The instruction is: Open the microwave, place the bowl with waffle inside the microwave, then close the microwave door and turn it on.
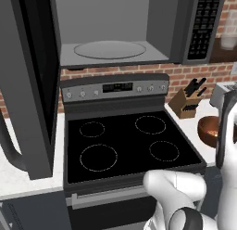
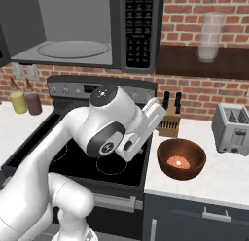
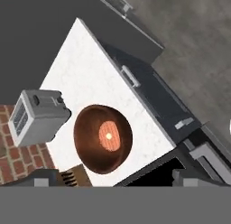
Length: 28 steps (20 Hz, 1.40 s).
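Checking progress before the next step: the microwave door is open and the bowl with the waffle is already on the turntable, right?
Not quite. The microwave door is open, but the bowl with the waffle sits on the counter beside the stove, as the right base view shows.

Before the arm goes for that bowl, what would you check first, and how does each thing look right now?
1. Microwave door open: ok, it is swung wide to the left.
2. Microwave free inside: ok, the turntable is bare.
3. Bowl upright on the counter: ok, it stands right of the stove.
4. Waffle in the bowl: ok, it lies at the bottom.
5. Space around the bowl: ok on most sides, though the toaster and knife block stand near it.
6. Gripper open and lined up: open by my reading; the hand view looks down on the bowl, but the exact line-up I cannot tell.
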### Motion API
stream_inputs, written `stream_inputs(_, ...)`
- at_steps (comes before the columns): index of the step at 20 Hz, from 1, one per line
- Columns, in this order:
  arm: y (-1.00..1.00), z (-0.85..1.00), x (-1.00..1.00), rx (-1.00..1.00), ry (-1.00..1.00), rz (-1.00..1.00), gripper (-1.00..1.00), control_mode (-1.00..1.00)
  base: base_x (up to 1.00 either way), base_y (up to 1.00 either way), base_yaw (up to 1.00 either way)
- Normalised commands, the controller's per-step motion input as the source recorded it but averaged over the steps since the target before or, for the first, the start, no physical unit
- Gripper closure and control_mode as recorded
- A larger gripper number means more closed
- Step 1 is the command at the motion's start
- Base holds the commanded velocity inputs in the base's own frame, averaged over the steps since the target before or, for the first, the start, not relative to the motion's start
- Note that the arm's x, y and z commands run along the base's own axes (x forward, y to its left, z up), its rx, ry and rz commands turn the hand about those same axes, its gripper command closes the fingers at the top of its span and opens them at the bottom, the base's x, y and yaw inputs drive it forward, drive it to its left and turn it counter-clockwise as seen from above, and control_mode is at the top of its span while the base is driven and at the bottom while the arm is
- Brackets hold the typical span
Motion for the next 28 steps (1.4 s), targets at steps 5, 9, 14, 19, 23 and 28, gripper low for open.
stream_inputs(5, -0.34, -0.30, 0.00, -0.12, 0.30, 0.32, -1.00, -1.00, 0.00, 0.00, 0.00)
stream_inputs(9, -0.54, -0.25, 0.00, 0.00, 0.18, 0.45, -1.00, -1.00, 0.00, 0.00, 0.00)
stream_inputs(14, -0.54, -0.33, 0.01, 0.03, 0.02, 0.37, -1.00, -1.00, 0.00, 0.00, 0.00)
stream_inputs(19, -0.14, -0.33, 0.26, 0.01, 0.00, 0.15, -1.00, -1.00, 0.00, 0.00, 0.00)
stream_inputs(23, 0.00, -0.29, 0.50, 0.00, 0.13, 0.07, -1.00, -1.00, 0.00, 0.00, 0.00)
stream_inputs(28, 0.00, -0.34, 0.52, -0.03, 0.21, 0.06, -1.00, -1.00, 0.00, 0.00, 0.00)
